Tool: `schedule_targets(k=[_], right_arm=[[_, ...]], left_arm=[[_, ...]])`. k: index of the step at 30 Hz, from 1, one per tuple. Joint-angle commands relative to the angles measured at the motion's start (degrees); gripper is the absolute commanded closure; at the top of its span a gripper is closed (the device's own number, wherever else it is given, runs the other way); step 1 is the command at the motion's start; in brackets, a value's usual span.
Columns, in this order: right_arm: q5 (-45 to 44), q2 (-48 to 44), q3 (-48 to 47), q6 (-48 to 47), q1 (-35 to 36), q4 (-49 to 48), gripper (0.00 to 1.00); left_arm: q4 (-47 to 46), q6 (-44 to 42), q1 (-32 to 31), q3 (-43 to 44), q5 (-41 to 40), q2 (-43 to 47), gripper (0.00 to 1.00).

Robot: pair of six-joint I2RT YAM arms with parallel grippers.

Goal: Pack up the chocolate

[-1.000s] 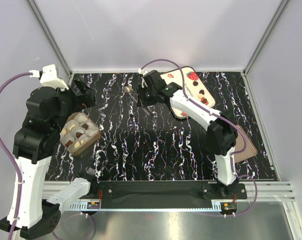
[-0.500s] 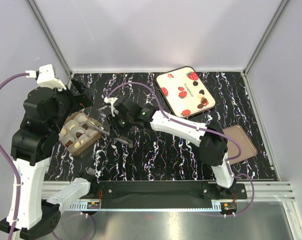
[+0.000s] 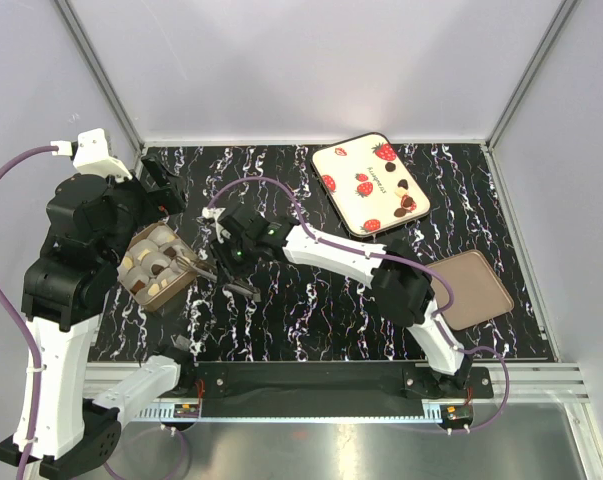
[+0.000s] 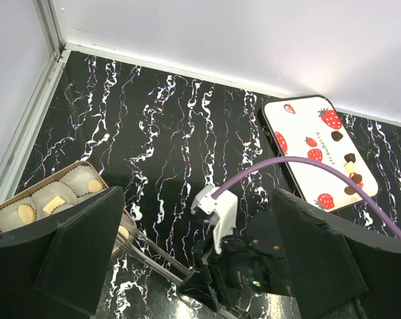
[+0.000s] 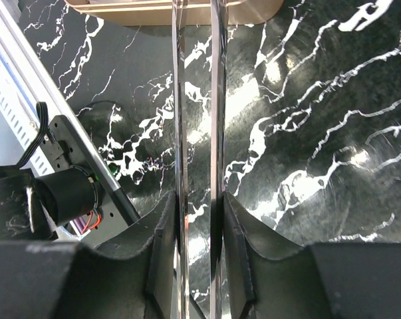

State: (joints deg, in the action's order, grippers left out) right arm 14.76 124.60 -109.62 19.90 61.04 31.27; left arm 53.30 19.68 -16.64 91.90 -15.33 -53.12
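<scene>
Clamping slim tweezers [image 5: 176, 100] nearly closed, tips hidden, the right gripper [image 5: 197, 206] hovers by the cupped box [image 3: 138, 294] while the left gripper [image 4: 197, 259] gapes empty; chocolate [image 3: 406, 201] on the strawberry tray [image 3: 351, 165] looks light, brittle, so pinch its sides gently.

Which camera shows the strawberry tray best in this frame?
Top external: the tray lies whole and unblocked, with the chocolates on it visible. Left wrist shows it too, but a purple cable crosses it. Right wrist shows none of it.
</scene>
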Motion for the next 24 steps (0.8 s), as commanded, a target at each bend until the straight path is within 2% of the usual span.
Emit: schedule_targets(k=[1, 24], right_arm=[[2.8, 1.1, -4.1, -0.6, 0.8, -2.7, 0.73], [-0.4, 3.9, -7.5, -1.4, 1.4, -0.1, 0.63]], left_arm=[[-2.8, -0.7, 0.1, 0.5, -0.9, -0.1, 0.01], [-2.9, -0.4, 0.1, 0.5, -0.5, -0.2, 0.01]])
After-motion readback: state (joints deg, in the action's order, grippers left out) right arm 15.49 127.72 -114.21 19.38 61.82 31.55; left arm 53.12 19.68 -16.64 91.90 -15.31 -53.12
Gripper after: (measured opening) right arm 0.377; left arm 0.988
